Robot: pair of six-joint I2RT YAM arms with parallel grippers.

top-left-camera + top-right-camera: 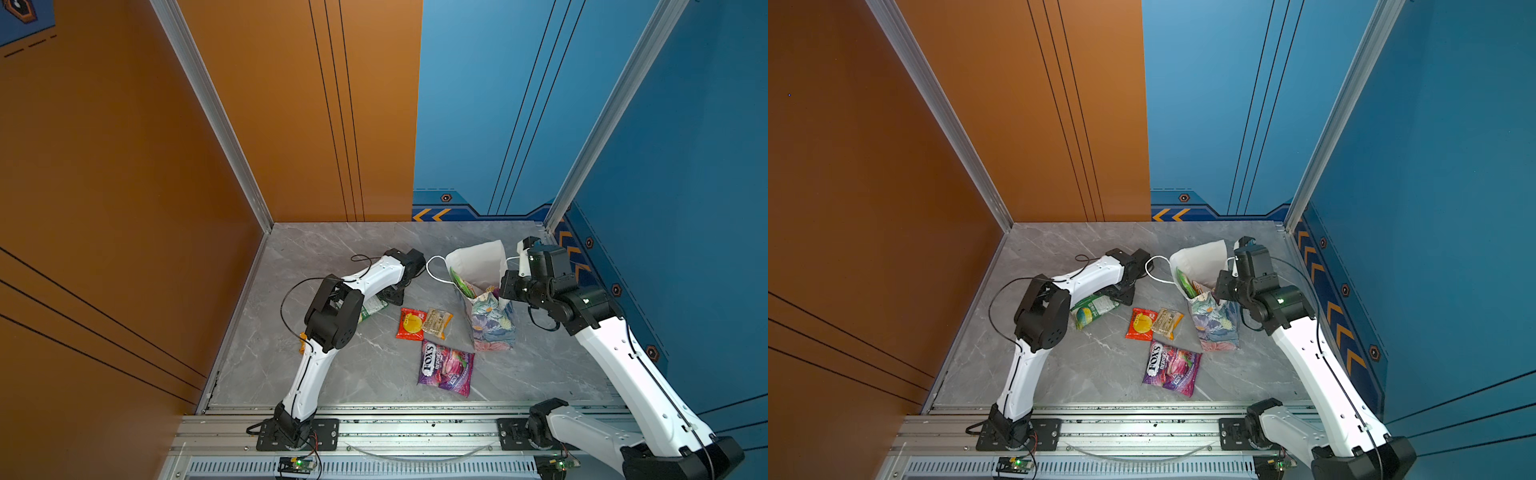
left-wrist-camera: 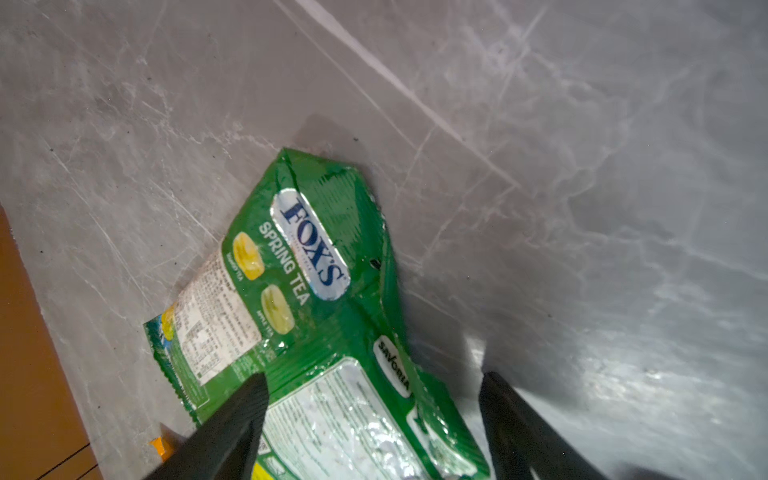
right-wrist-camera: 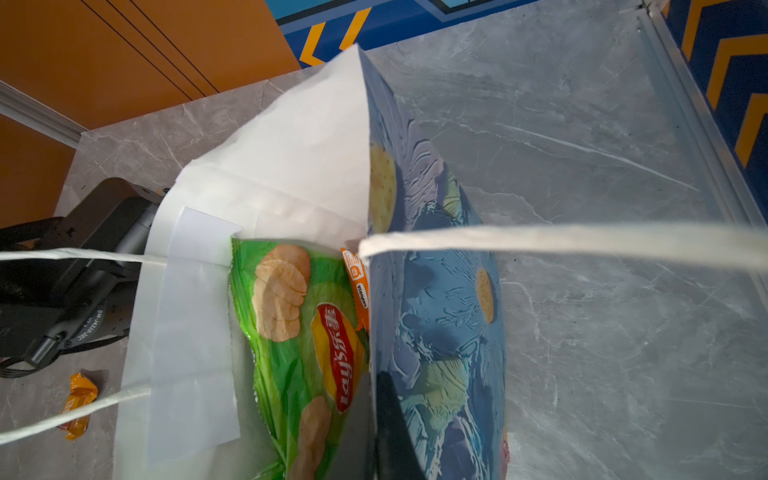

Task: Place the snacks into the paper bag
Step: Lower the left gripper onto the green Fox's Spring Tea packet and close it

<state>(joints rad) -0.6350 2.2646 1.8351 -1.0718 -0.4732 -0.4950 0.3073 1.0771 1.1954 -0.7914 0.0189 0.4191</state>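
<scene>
Packing part done | chips (image 3: 299, 332), orange packet (image 3: 359, 286) in bag (image 1: 492, 324), 3 o'clock, wall pinched by right gripper (image 1: 502, 291) | green packet (image 2: 299, 257), 9 o'clock, straddled by wide left gripper (image 2: 374, 378) | red (image 1: 410, 324), tan (image 1: 436, 322), purple (image 1: 446, 368) unpacked

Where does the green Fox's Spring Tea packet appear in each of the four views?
In a top view: green Fox's packet left of centre, partly behind the left arm.
In a top view: same place, more of it showing.
Left wrist: centre, running between the fingers of the open left gripper.
Right wrist: not in it.
Shared landmark: left gripper, at the packet's end.
</scene>
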